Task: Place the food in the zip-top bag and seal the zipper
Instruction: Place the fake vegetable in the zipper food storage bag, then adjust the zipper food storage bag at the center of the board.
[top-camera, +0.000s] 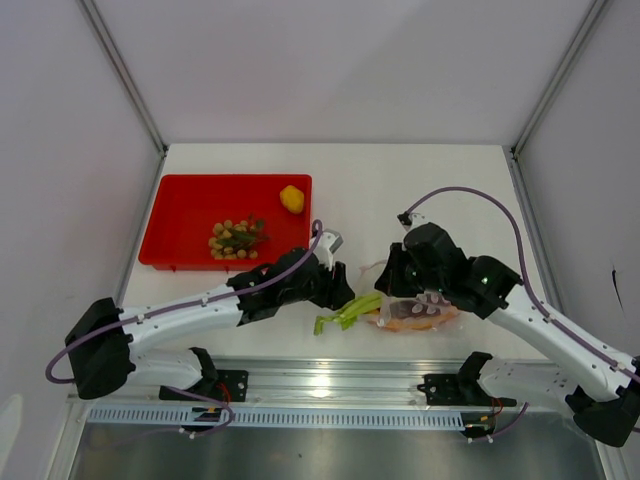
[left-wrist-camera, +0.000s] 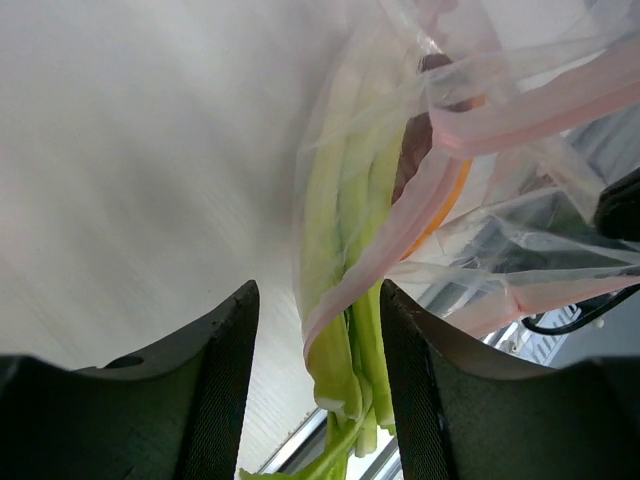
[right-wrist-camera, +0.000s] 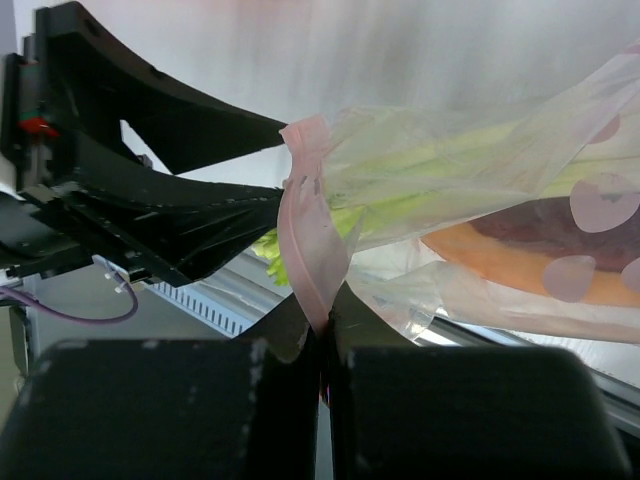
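jaws of our left gripper (left-wrist-camera: 316, 300) stand partly apart. between them run the long green-white stalks (left-wrist-camera: 335, 200) and a fold of the narrow pink-red zipper strip (left-wrist-camera: 520, 110). we see a gap on one side, so nothing is clamped. jaws of our right gripper (right-wrist-camera: 322, 330) are pressed together, pinching that zipper strip at the mouth of the clear crinkly zip-top bag with pink dots (right-wrist-camera: 480, 170).

we count one bag. it holds one orange carrot-like piece (right-wrist-camera: 500, 260) and one purple-brown sweet potato (right-wrist-camera: 540, 215). the bundle of stalks is partly in, with its ends poking out of the mouth toward our left arm. one flat red plastic tray (top-camera: 185, 215) holds one small yellow-orange fruit (top-camera: 291, 199) and one bunch of tan round berries (top-camera: 235, 240).

our bag lies close to the near edge of the white table (top-camera: 400, 190), just beside the metal rail (top-camera: 330, 378). the tray sits by the left edge, well apart from the bag. bare tabletop spreads between them and beyond the bag to the far edge.
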